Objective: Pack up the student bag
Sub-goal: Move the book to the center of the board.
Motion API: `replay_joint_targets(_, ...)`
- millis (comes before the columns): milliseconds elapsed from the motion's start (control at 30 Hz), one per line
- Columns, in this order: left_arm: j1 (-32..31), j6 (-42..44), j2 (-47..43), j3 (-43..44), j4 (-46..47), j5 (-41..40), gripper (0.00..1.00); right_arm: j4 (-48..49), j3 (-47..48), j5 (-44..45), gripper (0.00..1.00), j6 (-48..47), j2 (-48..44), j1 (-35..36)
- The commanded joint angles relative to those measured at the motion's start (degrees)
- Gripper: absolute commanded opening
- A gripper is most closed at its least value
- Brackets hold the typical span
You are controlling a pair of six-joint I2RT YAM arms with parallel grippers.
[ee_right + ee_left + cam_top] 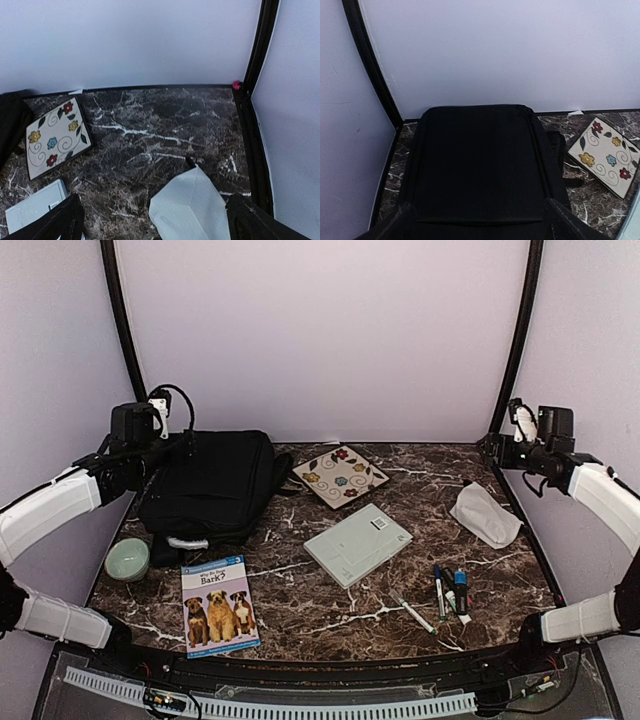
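The student bag [210,485], a large black fabric backpack, lies flat at the back left of the marble table, its grey-white handle [188,542] at the near end. It fills the lower middle of the left wrist view [480,165]. My left gripper [182,446] hovers over the bag's far left corner, open and empty, with the fingers [567,222] spread wide in its wrist view. My right gripper [497,448] hangs at the back right, open and empty, above a white pouch [485,515] that shows between its fingers [260,220].
On the table lie a flowered square plate [340,476], a pale green flat box [357,543], a dog book [220,605], a green bowl [127,560], several markers [450,590] and a pen [412,613]. Black frame posts stand at both back corners.
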Motion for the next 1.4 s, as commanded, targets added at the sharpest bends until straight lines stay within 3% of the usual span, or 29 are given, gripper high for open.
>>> replay_joint_targets(0,-1.69,0.76,-0.29,-2.1,-1.79,10.97,0.87,1.52,-5.13,-2.64,0.99,-2.74,-2.65,-0.83)
replay_joint_targets(133,-6.5,2.61,0.6,-2.81,-5.58,17.19,0.85,0.86,-9.52,-10.4,0.93,-7.82,-4.08,-1.33)
replay_joint_targets(333,-18.68,5.35,4.58,-3.13,-9.05,21.13,0.78,1.15,-14.86,-15.9,0.89,-13.34,-5.44,-1.82)
replay_joint_targets(500,-29.43,8.87,13.63,-0.82,-11.85,21.55,0.67,0.79,-16.82,-21.24,0.86,-17.1,-5.89,-2.03)
replay_joint_targets(667,-35.46,11.89,26.18,2.64,-13.54,21.86,0.56,0.36,-17.17,-21.87,0.84,-20.17,-5.78,-2.07)
replay_joint_targets(967,-37.72,13.78,44.08,12.77,-15.39,17.12,0.44,-0.34,-16.74,-23.76,0.82,-22.89,-4.93,-2.21)
replay_joint_targets(1367,-37.8,16.06,59.08,29.37,-8.81,16.43,0.43,0.35,-17.05,-24.04,0.82,-23.56,-3.47,-2.02)
